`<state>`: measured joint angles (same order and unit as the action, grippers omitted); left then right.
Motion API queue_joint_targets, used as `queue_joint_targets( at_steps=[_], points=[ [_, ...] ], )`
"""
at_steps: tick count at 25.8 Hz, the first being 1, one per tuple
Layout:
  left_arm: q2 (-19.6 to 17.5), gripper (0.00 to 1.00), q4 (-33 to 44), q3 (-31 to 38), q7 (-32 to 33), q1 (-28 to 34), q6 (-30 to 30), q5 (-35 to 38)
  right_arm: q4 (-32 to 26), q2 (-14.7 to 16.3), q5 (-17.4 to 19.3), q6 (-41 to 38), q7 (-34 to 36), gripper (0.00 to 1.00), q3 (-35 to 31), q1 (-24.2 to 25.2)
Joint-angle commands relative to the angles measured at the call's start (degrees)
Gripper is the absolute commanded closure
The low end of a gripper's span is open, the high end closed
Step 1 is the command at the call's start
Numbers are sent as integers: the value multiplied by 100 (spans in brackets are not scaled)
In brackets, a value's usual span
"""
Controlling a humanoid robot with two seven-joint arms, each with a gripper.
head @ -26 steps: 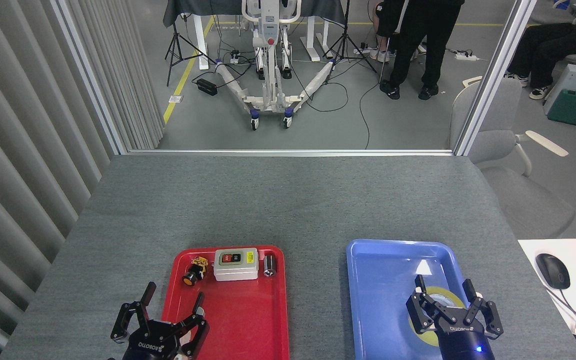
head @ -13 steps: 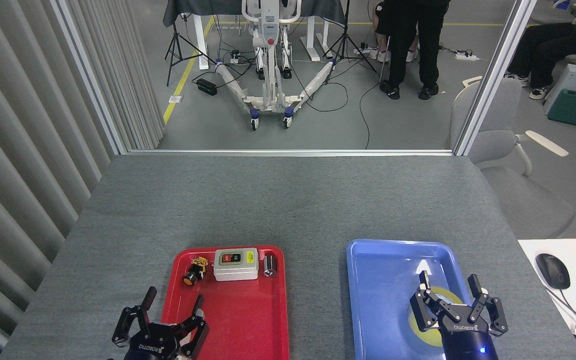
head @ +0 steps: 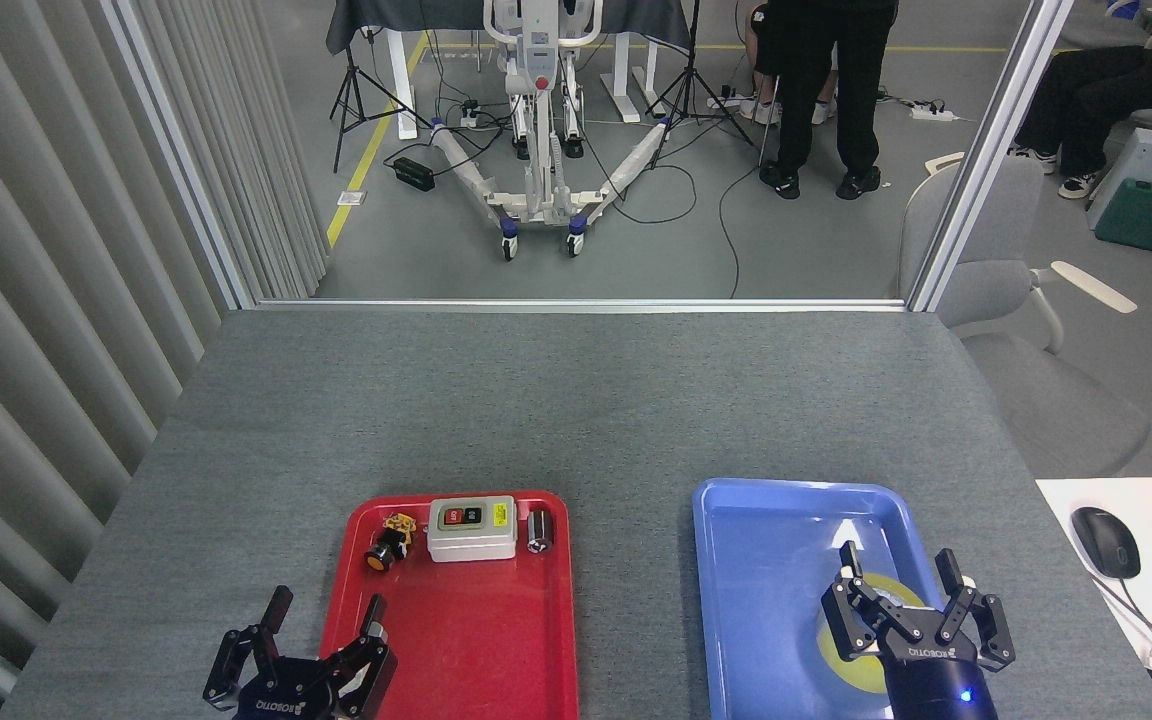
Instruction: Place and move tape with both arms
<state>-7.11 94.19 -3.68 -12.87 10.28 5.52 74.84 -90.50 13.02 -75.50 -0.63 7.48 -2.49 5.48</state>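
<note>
The tape (head: 851,660), a yellow roll with a pale core, lies flat in the blue tray (head: 766,560) toward its near right part. My right gripper (head: 901,578) hovers directly over it with its black fingers spread open well above the roll, and it hides most of the roll. The fingers do not touch the tape. My left gripper (head: 321,615) is open at the bottom left, over the near left edge of the red tray (head: 476,640), holding nothing.
The red tray holds a grey switch box (head: 472,527), a small black-and-orange button (head: 382,553) and a metal cylinder (head: 540,529) along its far side. A white desk with a mouse (head: 1105,541) adjoins the table's right. People stand beyond the table's far edge.
My left gripper has drawn back toward the bottom edge and a little left. My right gripper shifted slightly right and higher over the tape, then held still.
</note>
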Motion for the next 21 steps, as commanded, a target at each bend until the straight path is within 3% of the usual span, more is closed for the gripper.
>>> queue_joint_targets(
  at_steps=[1, 9, 15, 21],
  points=[
    [-97, 0, -103, -1, 13, -61, 160, -22, 15, -19, 18, 28, -1, 0, 38, -12],
    [-563, 0, -938, 148, 48, -782, 2085, -550, 15, -10, 44, 10, -1, 0, 55, -3],
    [-589, 0, -1114, 43, 162, -782, 2208, -541, 15, -10, 44, 10, -1, 0, 64, 5],
    [-633, 0, -709, 8, 1023, -782, 2191, -523, 15, -19, 44, 10, -1, 0, 55, 5]
  ],
)
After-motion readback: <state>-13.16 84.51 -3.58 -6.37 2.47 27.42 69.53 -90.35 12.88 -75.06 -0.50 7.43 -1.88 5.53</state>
